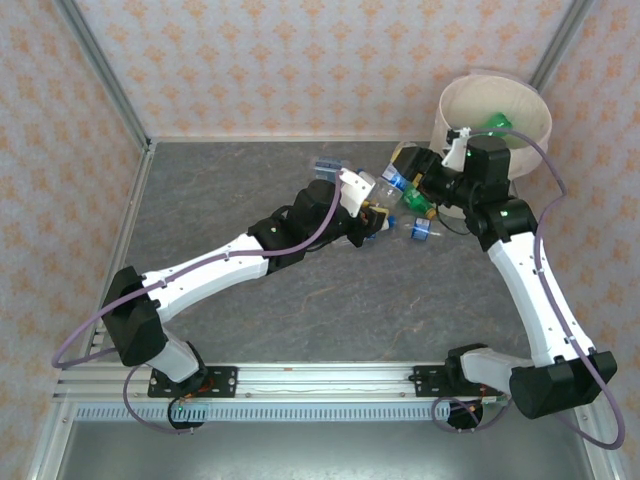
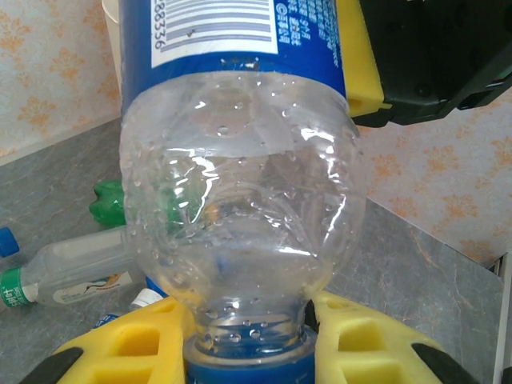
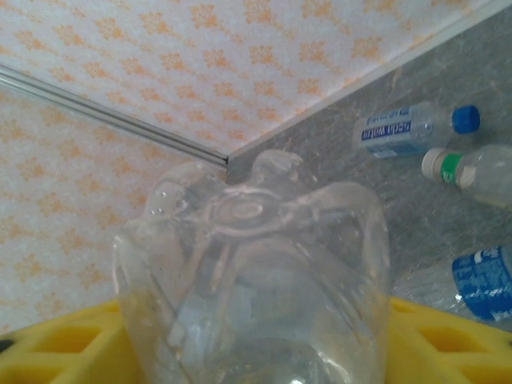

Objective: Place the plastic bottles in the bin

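The bin (image 1: 470, 100) is the reference. Just beside it, the right gripper (image 3: 256, 320) has fingers against both sides of a clear bottle (image 2: 240, 208) at its base end; whether they pinch yet I cannot tell. Farther from the bin, the left gripper (image 2: 248, 340) clamps the bottle's neck. Its long axis runs between them, base toward the bin; the right gripper is nearer.

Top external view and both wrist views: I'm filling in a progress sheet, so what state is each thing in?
clear bottle, capped, gripped at the neck.
left gripper, shut on clear bottle.
right gripper, fingers either side of clear bottle's base; grip unclear.
bin, upright, green bottle inside.
loose bottles, capped, lying on the table.
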`<state>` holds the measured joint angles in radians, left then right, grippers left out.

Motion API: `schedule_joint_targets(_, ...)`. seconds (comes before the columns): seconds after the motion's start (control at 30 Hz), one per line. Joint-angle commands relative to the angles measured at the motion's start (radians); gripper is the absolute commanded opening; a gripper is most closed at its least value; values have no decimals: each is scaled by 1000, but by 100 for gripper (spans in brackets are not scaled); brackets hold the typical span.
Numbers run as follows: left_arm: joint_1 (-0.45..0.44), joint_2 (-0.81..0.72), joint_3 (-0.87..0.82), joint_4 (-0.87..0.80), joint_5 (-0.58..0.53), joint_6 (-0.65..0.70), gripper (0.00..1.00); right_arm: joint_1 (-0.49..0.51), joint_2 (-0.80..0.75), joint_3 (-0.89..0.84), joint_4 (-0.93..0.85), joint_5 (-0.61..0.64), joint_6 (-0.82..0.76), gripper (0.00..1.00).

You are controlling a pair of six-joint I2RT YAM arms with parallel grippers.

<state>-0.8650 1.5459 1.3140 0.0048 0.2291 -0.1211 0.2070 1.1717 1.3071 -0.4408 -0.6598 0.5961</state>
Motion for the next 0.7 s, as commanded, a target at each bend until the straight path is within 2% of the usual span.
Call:
schedule_joint_targets(0.0,-8,-44,33,26,19,-21,25,6,-1,27,-2,-34,-15,56)
schedule_joint_targets(0.17,-8,-44,27,29,33,-31,25,8,-4,27,-22,-46,-24,57)
schedule_joint_targets(0.3,-9,-51,18,44,34,-36,26,8,-10,36,-36,-37,-27,46)
schedule_joint_targets(0.37,-9,-53,18,44,30,-35,31,8,-16,49,-35,-11,-23,45)
schedule_joint_targets(0.43,-9,-58,16,40,21,-38,43,8,-19,66,-31,17,-19,45)
schedule_joint_targets(0.5,-9,-73,2,51,3,-45,68,8,-17,87,-28,50,-11,45)
schedule_joint_targets(0.6,-8,-116,-38,76,-40,-54,97,3,-8,124,-38,122,-5,45)
schedule_joint_targets(0.67,-8,-152,-67,86,-74,-53,99,-6,-1,147,-38,163,-6,44)
